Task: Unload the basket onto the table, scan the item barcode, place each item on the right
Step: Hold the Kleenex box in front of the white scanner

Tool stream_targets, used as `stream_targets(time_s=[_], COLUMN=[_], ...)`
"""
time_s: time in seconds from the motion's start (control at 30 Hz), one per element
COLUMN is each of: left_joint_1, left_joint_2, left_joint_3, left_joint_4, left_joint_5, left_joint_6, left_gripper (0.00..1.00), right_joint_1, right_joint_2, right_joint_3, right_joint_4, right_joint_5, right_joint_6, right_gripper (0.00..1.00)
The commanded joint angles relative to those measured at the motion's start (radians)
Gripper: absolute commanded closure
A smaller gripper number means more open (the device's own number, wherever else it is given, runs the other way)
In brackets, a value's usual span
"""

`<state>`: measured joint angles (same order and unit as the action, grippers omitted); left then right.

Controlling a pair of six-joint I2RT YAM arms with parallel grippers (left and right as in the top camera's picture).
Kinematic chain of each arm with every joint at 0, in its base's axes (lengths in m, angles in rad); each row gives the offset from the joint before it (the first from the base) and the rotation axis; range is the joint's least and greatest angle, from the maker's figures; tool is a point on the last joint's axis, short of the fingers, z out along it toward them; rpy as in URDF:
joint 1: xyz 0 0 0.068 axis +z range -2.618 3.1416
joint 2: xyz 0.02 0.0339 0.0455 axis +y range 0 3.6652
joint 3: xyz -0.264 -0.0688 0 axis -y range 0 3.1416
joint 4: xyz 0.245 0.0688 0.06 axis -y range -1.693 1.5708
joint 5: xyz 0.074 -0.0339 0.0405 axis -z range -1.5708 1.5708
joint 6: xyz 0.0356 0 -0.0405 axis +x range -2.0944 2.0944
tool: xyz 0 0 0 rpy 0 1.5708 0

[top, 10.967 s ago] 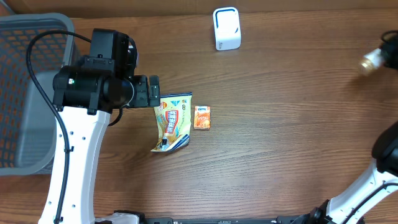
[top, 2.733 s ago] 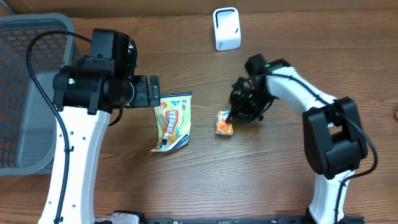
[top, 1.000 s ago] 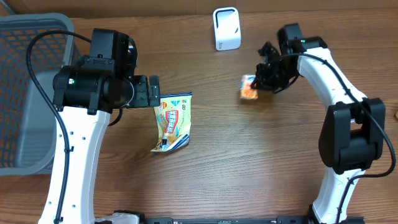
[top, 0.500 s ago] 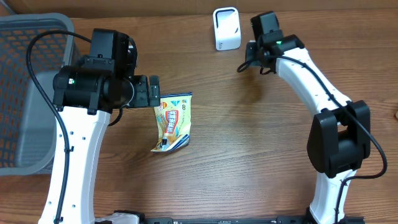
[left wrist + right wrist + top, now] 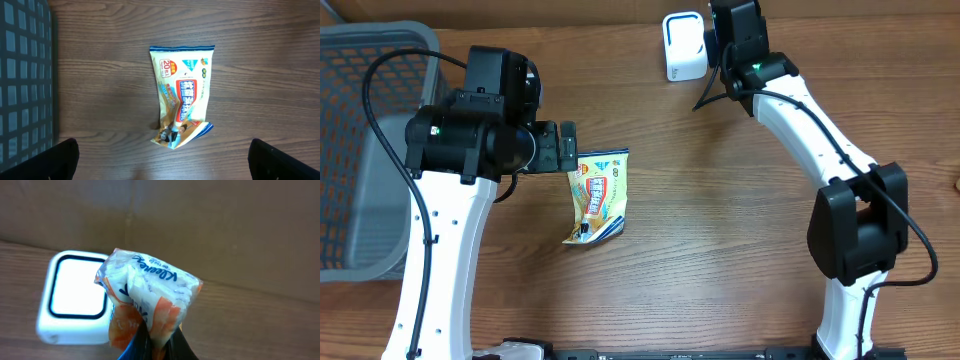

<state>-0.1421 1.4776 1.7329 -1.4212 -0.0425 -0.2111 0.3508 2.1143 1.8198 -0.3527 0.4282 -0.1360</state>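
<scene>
currently small tissue pack (image 5: 150, 292) clenched in right gripper (image 5: 152, 342), raised above table (image 5: 720, 230) at far centre, just right of white scanner (image 5: 75, 297); pack's orange-and-white wrapper seen crumpled. left gripper (image 5: 565, 147) released, jaws spread wide above yellow wipes packet (image 5: 182, 102) laid flat on table. grey basket (image 5: 360, 150) seen at left edge.

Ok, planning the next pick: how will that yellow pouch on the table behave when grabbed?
The yellow pouch looks floppy: its lower end is crumpled and folded. Lying flat and thin, it is probably light and won't roll. Its printed film may be slippery.
</scene>
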Motion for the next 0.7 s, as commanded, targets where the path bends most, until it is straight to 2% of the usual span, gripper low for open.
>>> stream_targets(time_s=[0.0,0.17,0.4,0.67], left_joint_1=[0.004,0.004,0.004,0.004], left_joint_2=[0.006,0.006,0.006,0.006], left_joint_3=[0.018,0.018,0.018,0.018], left_joint_4=[0.001,0.002,0.001,0.001], left_joint_5=[-0.010,-0.010,-0.010,-0.010], left_joint_6=[-0.013,-0.014,-0.013,-0.014], left_gripper=[0.00,0.00,0.00,0.00], right_joint_1=[0.014,0.037,0.080,0.080], right_joint_2=[0.049,0.080,0.151,0.200], right_joint_3=[0.029,0.029,0.029,0.026], right_joint_4=[0.033,0.141,0.257,0.290], right_joint_5=[0.060,-0.067,-0.064,-0.093], right_joint_6=[-0.091,-0.230,-0.444,-0.694], right_gripper=[0.96,0.96,0.96,0.96])
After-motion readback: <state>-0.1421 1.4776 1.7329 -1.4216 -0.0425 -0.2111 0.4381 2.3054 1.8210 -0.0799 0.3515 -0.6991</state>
